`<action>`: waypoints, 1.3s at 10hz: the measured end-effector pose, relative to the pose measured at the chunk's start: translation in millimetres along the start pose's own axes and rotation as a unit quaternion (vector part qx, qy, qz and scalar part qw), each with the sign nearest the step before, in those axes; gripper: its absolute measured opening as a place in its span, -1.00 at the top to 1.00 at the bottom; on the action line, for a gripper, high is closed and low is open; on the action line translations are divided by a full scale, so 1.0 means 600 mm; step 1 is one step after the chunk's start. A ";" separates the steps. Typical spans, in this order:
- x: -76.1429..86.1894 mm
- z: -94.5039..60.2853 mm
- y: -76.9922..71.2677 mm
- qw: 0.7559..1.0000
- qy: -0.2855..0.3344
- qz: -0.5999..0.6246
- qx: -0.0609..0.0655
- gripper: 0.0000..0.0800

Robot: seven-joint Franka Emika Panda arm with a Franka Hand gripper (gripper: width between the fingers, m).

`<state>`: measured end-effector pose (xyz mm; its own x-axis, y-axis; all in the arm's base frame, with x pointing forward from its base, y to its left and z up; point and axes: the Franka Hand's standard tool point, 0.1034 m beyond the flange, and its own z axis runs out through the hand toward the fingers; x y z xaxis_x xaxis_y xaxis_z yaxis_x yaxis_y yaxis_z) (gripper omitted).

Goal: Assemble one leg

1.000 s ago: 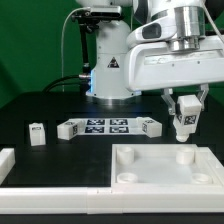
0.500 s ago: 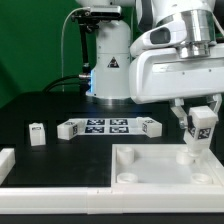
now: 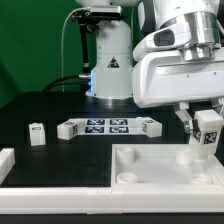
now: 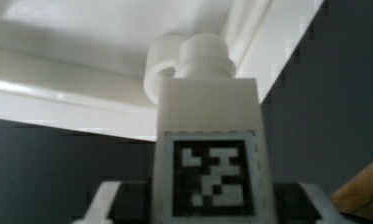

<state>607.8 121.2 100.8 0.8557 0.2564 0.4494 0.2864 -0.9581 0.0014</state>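
Note:
My gripper (image 3: 207,136) is shut on a white leg (image 3: 208,130) with a black-and-white tag, held upright over the near right corner of the white square panel (image 3: 165,172). The leg's lower end is at or just above a round corner hole there; I cannot tell if it touches. In the wrist view the leg (image 4: 209,130) fills the middle, tag facing the camera, its rounded tip over the panel's edge (image 4: 94,90), with my gripper (image 4: 209,205) closed on its sides. A second small white leg (image 3: 37,132) stands on the table at the exterior view's left.
The marker board (image 3: 108,127) lies behind the panel at the centre. A white L-shaped frame (image 3: 20,170) borders the front left. The robot base (image 3: 110,60) stands at the back.
My gripper carried the leg toward the exterior view's right and slightly down, from above the panel's back edge to over its near right corner.

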 end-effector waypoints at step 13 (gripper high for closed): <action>0.000 0.044 0.011 0.999 0.049 -0.007 -0.012 0.27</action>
<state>621.2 118.1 77.0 0.8055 0.2570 0.5339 0.2860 -0.9578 0.0296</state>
